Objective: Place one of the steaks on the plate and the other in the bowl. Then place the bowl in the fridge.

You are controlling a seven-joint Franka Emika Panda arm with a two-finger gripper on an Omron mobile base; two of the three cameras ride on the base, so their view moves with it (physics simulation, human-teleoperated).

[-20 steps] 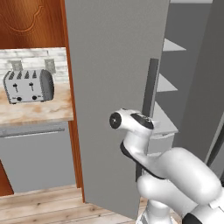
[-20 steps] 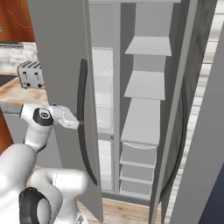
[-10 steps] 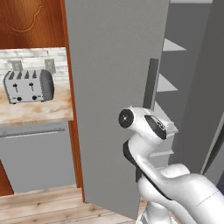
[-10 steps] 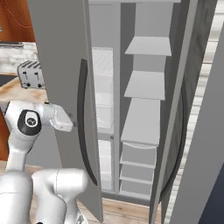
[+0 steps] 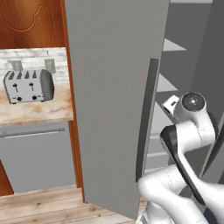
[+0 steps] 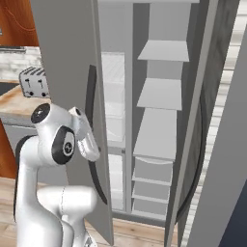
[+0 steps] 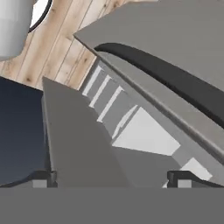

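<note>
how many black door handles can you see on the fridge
2: one handle on the open left door beside the arm, one handle low on the open right door of the fridge. Others may be hidden.

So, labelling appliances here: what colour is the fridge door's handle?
Black, a long vertical handle on the grey fridge door; clearest in the right base view.

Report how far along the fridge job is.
Done: the fridge stands with both doors swung open, its grey left door and black handle beside the arm. In hand: nothing; the gripper has its jaws wide apart, facing the shelves. Left: no steaks or bowl can be seen on the shelves or the counter by the toaster, so placing is unconfirmed.
</note>
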